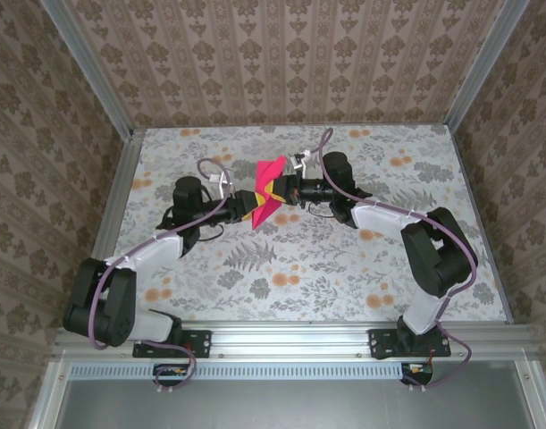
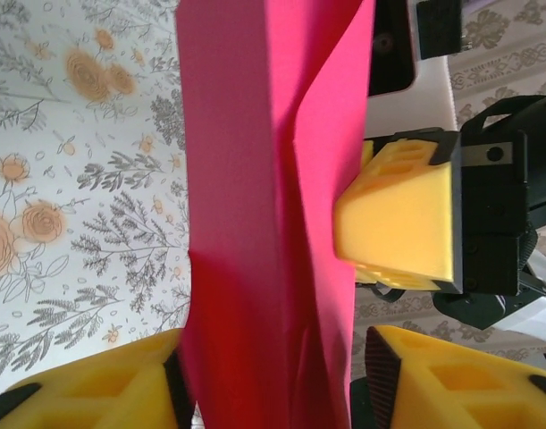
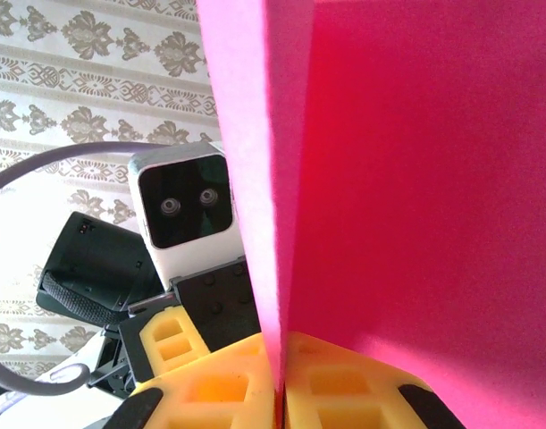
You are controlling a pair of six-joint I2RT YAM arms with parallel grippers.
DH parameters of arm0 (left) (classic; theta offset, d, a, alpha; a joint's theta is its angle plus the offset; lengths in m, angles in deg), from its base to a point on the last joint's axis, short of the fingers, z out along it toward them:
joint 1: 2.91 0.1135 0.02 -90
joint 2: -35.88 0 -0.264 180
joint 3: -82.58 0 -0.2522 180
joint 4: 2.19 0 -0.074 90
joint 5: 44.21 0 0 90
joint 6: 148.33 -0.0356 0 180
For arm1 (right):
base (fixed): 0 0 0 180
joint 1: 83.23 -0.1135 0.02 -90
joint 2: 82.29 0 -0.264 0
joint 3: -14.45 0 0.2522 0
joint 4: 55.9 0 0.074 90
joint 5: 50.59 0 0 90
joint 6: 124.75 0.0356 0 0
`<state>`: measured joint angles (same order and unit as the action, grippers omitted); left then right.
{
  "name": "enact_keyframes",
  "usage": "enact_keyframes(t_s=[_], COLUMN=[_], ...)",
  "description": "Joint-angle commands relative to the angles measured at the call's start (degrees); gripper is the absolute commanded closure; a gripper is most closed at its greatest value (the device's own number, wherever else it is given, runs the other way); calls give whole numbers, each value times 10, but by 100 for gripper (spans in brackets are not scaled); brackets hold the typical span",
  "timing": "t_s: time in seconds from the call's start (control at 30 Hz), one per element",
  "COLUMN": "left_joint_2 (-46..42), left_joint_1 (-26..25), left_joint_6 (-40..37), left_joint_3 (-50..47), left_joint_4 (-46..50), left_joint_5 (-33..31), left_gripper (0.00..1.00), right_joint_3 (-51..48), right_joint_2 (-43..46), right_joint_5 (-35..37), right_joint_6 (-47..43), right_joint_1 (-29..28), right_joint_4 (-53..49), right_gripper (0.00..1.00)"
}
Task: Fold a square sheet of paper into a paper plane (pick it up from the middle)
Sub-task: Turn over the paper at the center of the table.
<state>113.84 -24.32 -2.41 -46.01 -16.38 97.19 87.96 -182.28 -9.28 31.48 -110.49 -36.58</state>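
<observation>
The paper plane (image 1: 271, 172) is a folded piece of bright pink paper, held up on edge above the middle of the table between both grippers. My right gripper (image 1: 281, 190) (image 3: 280, 366) is shut on its lower fold, the yellow fingers pressed together with the paper between them. My left gripper (image 1: 253, 202) (image 2: 273, 362) faces it from the other side. Its jaws stand round the paper (image 2: 273, 179): the left pad touches the paper and the right pad stands a little off it. A yellow finger of the right gripper (image 2: 402, 214) presses the paper from the right.
The flowered tabletop (image 1: 281, 268) spreads around the arms, with patterned walls and aluminium rails (image 1: 121, 192) at its sides. The left arm's wrist camera (image 3: 185, 210) sits close behind the paper. Cables loop over both forearms.
</observation>
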Motion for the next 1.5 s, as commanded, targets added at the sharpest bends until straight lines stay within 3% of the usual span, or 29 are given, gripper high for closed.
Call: enact_keyframes(t_s=[0.0,0.57,0.8,0.97,1.07,1.23,1.4,1.47], left_joint_2=[-18,-21,-26,-37,-41,-15,64,103], left_joint_1=[-2,-3,-3,-2,-6,-74,-159,-182], left_joint_6=[-8,-29,-61,-141,-227,-346,-361,-347], left_joint_3=[7,8,14,39,83,179,271,301], left_joint_4=[-21,-16,29,165,329,558,687,720], left_joint_5=[0,3,-10,-52,-138,-403,-674,-752], left_gripper=[49,82,95,95,95,95,95,95], right_joint_3=[-9,-5,-7,-22,-31,-31,-51,-55], right_joint_2=[1,-16,0,46,82,141,182,193], right_joint_5=[-22,-27,-29,3,52,207,324,358], right_joint_6=[7,17,6,-59,-125,-236,-254,-253], right_joint_1=[2,4,20,46,62,64,65,65], right_joint_4=[19,16,-3,-95,-193,-379,-443,-459], right_gripper=[89,88,72,57,52,50,51,51])
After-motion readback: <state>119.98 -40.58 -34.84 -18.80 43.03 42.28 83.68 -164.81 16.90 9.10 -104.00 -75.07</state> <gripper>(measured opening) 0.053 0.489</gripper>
